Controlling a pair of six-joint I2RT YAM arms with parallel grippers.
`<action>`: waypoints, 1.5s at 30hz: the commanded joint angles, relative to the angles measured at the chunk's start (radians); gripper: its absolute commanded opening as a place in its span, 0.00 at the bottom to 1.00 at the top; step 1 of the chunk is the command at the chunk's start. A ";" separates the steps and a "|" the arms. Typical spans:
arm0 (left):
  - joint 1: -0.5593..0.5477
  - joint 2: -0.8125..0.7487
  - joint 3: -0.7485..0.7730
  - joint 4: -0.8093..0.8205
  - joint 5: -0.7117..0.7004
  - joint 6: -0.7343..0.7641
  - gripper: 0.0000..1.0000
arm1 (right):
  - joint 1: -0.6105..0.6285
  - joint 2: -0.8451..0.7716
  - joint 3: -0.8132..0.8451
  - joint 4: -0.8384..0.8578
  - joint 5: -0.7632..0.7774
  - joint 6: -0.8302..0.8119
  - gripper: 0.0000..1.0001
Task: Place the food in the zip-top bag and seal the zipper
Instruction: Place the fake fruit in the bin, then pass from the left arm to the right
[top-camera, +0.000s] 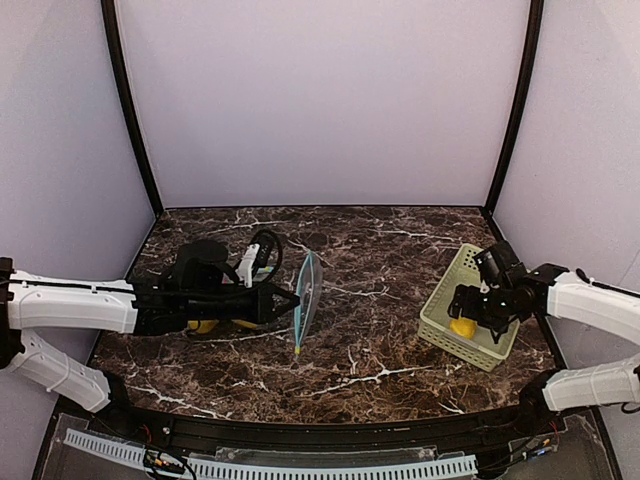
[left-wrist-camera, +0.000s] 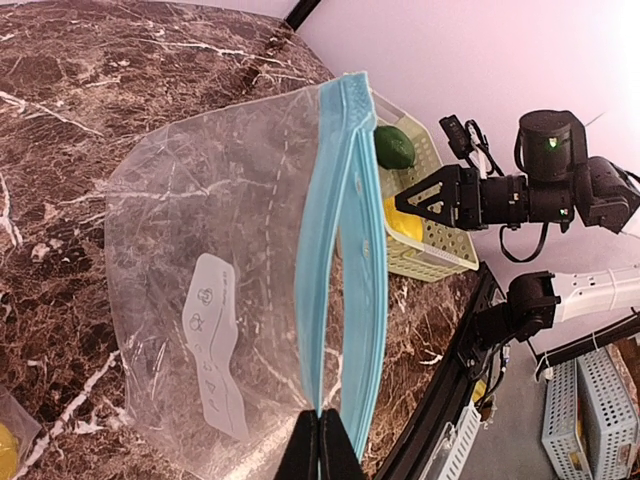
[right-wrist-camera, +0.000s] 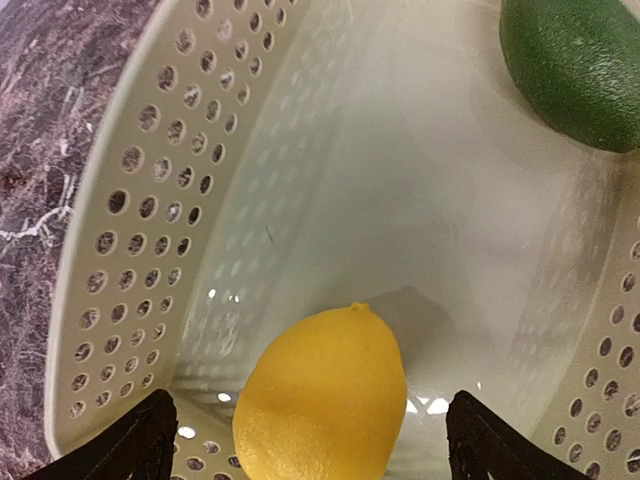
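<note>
On a dark marble-patterned table (top-camera: 380, 360), the left gripper (left-wrist-camera: 320, 445) is pinched closed on the blue zipper edge of a clear zip-top bag (left-wrist-camera: 200, 290), holding it upright near the table's middle. The right gripper (right-wrist-camera: 310, 455) hangs inside a pale green perforated basket (right-wrist-camera: 150, 200), fingers spread wide either side of a yellow toy lemon (right-wrist-camera: 320, 390). A dark green toy fruit (right-wrist-camera: 575, 70) lies apart from the lemon in the same basket.
</note>
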 joint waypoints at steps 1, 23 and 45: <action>-0.012 -0.047 -0.042 0.072 -0.073 -0.055 0.01 | -0.001 -0.098 0.081 -0.080 0.032 -0.033 0.92; -0.046 -0.079 -0.097 0.199 -0.267 -0.160 0.01 | 0.765 0.360 0.598 0.267 0.090 0.028 0.48; -0.048 -0.121 -0.155 0.211 -0.275 -0.176 0.01 | 0.769 0.667 0.806 0.110 0.209 0.048 0.09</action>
